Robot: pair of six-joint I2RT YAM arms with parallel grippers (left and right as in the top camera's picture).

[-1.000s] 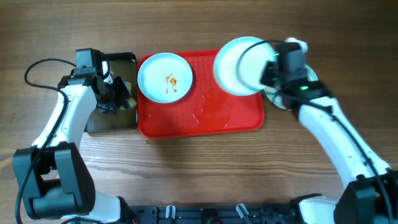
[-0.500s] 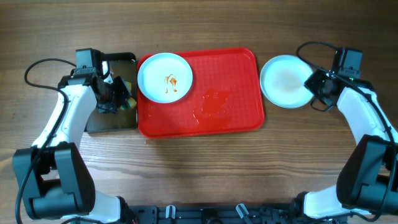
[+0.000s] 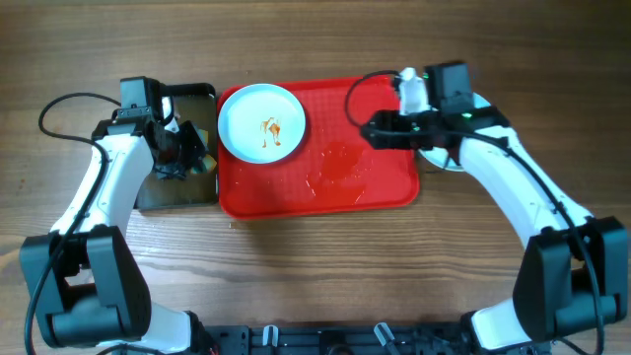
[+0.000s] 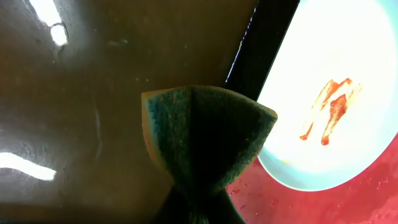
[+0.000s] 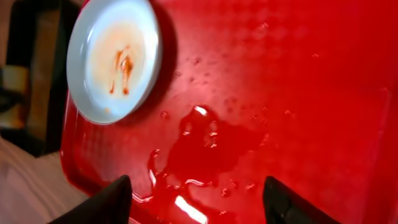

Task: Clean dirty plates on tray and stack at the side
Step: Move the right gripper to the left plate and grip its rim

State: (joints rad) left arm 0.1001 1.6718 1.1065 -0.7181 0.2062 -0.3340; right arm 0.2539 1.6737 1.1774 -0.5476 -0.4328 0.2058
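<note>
Right pincer [image 5: 202, 196]: I am reading it as released, its fingers standing wide apart with nothing between them. It is hovering above the right half of the tray [image 3: 296, 197], about midway between the far and near rims.

The dirty plate [image 3: 261, 120] is lying well to that pincer's left, in the tray's far left corner, its edge overlapping the rim there. Orange-brown streaks are showing at its centre.

Between pincer and plate a puddle [image 3: 340, 163] is glistening on the bare red floor, and nothing is standing in that stretch.

A second plate [image 3: 446, 164] is lying off the tray to the right, mostly hidden under the right arm. I cannot tell its condition.

The left pincer [image 3: 185, 153] is clenching a folded sponge [image 4: 205, 137] over the black pan [image 3: 177, 192]. The pan is sitting just beside the tray's left rim. The sponge is hanging near the dirty plate's left edge.
</note>
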